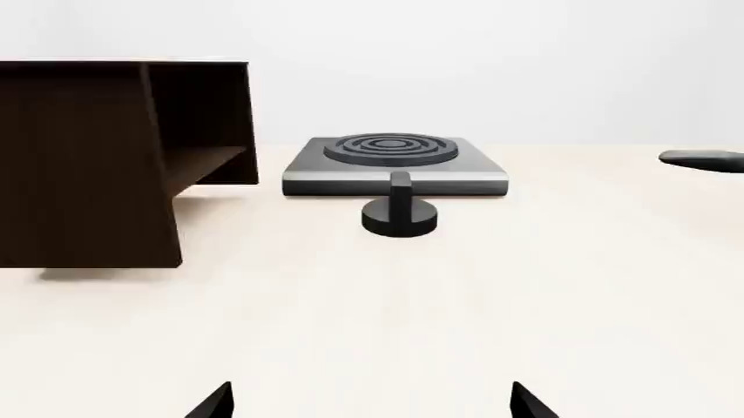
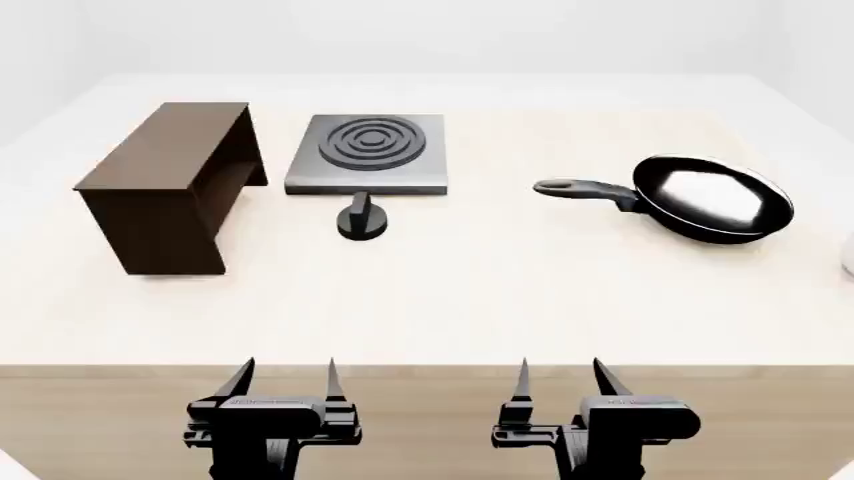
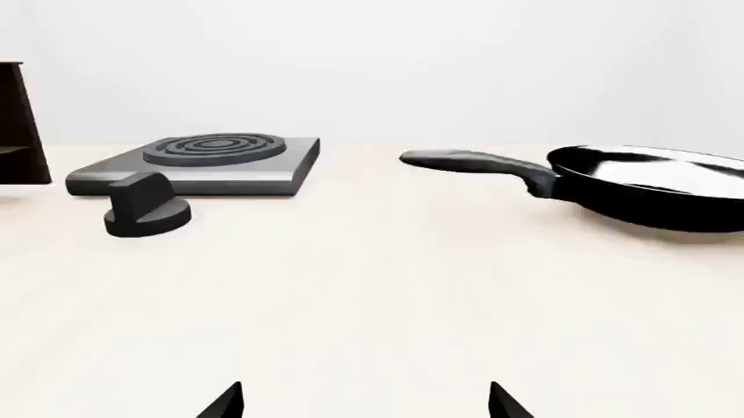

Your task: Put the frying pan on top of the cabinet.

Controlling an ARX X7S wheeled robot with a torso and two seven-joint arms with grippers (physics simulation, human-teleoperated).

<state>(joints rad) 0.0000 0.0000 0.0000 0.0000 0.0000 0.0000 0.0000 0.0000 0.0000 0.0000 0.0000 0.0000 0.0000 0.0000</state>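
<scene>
- Now we see the frying pan (image 2: 714,198) sitting on the table (image 2: 534,290), far on the right, its handle pointing left.
- We see the cabinet (image 2: 167,185) far on the left, with the hob plate (image 2: 368,152) and small knob (image 2: 362,220) between them.
- Our left gripper (image 2: 286,382) and right gripper (image 2: 561,380) wait at the near edge, jaws wide apart, holding nothing.

The right gripper (image 3: 366,402) shows only two dark fingertips, spread apart with nothing between them, above the pale table (image 3: 384,305). The frying pan (image 3: 651,187) rests on the table, its handle pointing toward the hob plate (image 3: 198,165). A black knob (image 3: 145,209) stands just in front of the hob plate, and an edge of the cabinet (image 3: 21,122) is visible beyond it.
</scene>
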